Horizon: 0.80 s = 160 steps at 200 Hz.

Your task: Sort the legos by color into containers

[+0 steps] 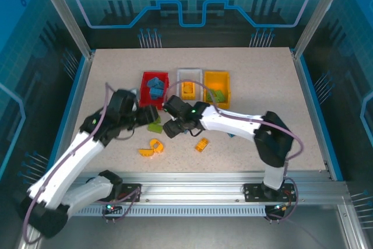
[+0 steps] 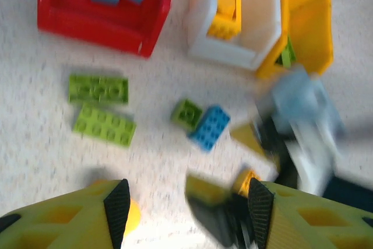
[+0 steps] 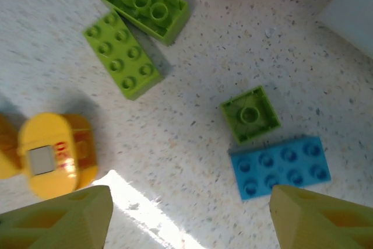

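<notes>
Along the upper middle of the overhead view, the surface [image 1: 262, 80] carries three containers in a row, apparently one per colour. The red container [image 1: 143, 90] holds blue legos [image 1: 155, 86], the white container [image 1: 189, 71] an orange-yellow brick [image 1: 187, 90], and the orange-yellow container [image 1: 217, 74] a green brick [image 1: 217, 95].

The left arm [image 1: 76, 155] rises diagonally from the lower left. The right arm [image 1: 233, 123] bends at its elbow on the right and reaches leftward. Both meet just below the containers, wrists pitched down over the unsorted legos.

The left tool [image 2: 187, 205] has its jaws well apart and grips nothing; a blurred dark shape lies beyond its right finger. The right tool [image 3: 192, 220] is likewise spread wide and empty, and hangs over the loose pieces as if choosing one.

Loose on the surface, in the right wrist view:
- two long green bricks [image 3: 121, 59] touching at upper left, one of them studs down;
- a blue brick [image 3: 280, 166] at lower right;
- a small green brick [image 3: 249, 114] just above the blue one, studs down;
- a rounded yellow piece [image 3: 55, 155] at the left edge.

Sorting appears partly done.
</notes>
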Motion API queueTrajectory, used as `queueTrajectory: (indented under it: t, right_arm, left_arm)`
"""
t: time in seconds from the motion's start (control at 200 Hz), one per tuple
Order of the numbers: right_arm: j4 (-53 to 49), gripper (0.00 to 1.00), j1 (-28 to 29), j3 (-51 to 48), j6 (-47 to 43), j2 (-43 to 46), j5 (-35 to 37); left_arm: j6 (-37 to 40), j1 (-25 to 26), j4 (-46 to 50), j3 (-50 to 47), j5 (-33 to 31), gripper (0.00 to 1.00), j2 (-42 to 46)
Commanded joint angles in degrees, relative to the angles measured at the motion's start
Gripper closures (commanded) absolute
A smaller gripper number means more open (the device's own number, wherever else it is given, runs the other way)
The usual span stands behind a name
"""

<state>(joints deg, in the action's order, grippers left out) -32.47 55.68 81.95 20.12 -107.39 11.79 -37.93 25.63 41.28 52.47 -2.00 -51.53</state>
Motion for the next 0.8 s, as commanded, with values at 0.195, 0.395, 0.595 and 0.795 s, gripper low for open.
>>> queueTrajectory:
  t: [0.195, 0.395, 0.595, 0.795]
  right_arm:
    - [-11.73, 0.24, -3.67, 14.37, -11.23, -14.26, 1.34]
    - [-13.36, 0.35, -4.27, 17.94, -12.56, -18.75, 1.35]
    - [-13.72, 0.46, -5.15, 19.41, -12.20, -20.81, 1.85]
    - [-11.98, 0.64, -5.11, 18.47, -11.48, -19.15, 1.98]
  left_arm:
    - [-12.87, 2.23, 5.67, -10.97, 2.77, 0.40, 22.27]
    - [-12.37, 2.24, 6.14, -9.98, 3.64, 0.40, 22.00]
    - [-12.34, 2.23, 3.88, -9.43, 4.91, 0.41, 20.20]
    - [-12.37, 2.23, 2.40, -9.68, 6.08, 0.42, 19.62]
